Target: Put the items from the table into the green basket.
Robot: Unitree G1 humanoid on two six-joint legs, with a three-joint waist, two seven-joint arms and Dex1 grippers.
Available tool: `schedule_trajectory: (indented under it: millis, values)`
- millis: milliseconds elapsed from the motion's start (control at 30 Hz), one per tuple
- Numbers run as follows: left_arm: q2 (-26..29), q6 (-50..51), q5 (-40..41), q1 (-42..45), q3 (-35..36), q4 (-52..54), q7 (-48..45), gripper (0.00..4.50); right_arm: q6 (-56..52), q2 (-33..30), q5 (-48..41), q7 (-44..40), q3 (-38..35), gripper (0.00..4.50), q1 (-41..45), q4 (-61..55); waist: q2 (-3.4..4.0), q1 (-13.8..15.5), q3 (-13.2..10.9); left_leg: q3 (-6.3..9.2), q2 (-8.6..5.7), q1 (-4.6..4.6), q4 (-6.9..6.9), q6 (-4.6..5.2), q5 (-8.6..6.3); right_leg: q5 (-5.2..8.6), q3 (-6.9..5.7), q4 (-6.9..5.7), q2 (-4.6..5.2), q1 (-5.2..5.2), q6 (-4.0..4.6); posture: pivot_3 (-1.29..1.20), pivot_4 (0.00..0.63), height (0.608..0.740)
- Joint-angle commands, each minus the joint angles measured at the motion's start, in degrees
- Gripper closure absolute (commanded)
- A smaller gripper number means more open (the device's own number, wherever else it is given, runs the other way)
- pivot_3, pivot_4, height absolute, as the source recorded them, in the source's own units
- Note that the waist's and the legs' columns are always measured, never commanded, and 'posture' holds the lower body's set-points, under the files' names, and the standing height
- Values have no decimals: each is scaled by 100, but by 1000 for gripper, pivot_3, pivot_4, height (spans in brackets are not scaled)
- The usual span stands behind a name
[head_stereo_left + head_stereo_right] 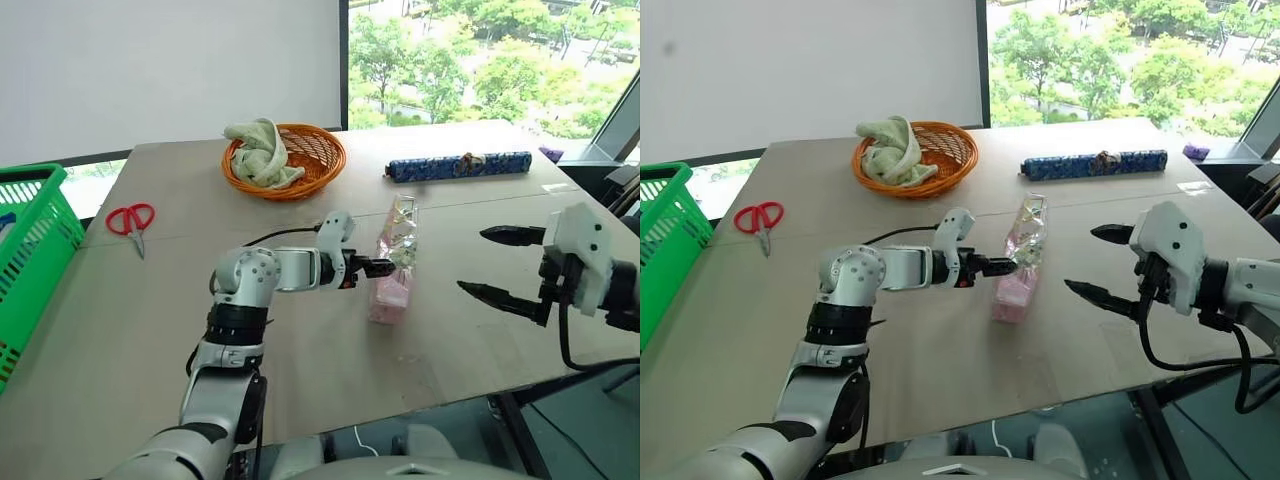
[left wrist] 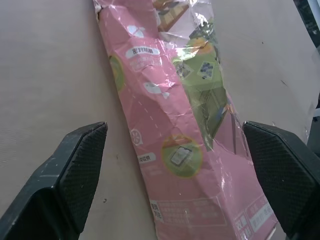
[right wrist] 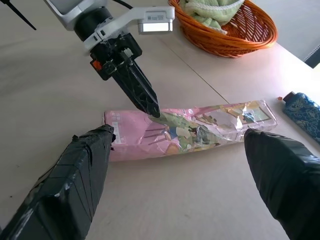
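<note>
Pale beige board surface (image 1: pixel 150 320); long shiny pink-and-silver foil packet (image 1: pixel 394 262) between left hand's (image 1: pixel 375 267) released fingers. Light, crinkly, slippery; grip mid-length.

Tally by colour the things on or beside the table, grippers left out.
Green: 2, green basket, cloth
Orange: 1, wicker basket
Red: 1, scissors
Pink: 1, packet
Blue: 1, patterned long case
Total: 6

I stand in what looks like an office or lab room: a pale panelled table (image 1: pixel 150 300), a plain white wall (image 1: pixel 170 70) at upper left, a large window (image 1: pixel 490 60) at upper right overlooking treetops.
</note>
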State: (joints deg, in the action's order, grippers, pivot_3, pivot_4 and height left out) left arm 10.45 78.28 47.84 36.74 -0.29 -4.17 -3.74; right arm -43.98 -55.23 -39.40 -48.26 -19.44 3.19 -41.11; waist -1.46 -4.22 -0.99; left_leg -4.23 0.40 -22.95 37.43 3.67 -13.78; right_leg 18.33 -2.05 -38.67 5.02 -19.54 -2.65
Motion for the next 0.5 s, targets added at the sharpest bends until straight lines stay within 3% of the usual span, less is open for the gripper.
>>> schedule_trajectory:
  millis: [33, 333, 433, 500]
  values:
    - [-147, -340, -344, 357, -182, -267, -349, 35, -68, -69, -127, 118, -333, 0, -80, -264, 6, 2, -5, 0, 0, -1, 0, 0, 0, 0, 0, 2, 0, 0, 0, -251, 4, 740]
    - [-543, -721, -1101, 628, -725, -1244, -1161, 35, -181, -109, -251, 292, -488, 0, -260, -469, 27, -30, -22, -1, -1, -6, -1, 7, -5, -1, -1, 15, 6, 0, -1, -277, 15, 740]
    - [-497, -925, -1375, 595, -901, -1481, -1446, 894, -233, -124, -306, 350, -502, 0, -259, -521, 39, -53, -31, -1, 0, -6, -2, 8, -5, -1, -2, 17, 8, 0, -1, -283, 22, 740]
    - [-473, -1037, -1524, 572, -948, -1573, -1611, 1801, -260, -130, -340, 383, -514, 0, -262, -543, 42, -58, -33, -1, -1, -7, -3, 11, -7, -1, -2, 19, 9, 1, -1, -283, 23, 740]
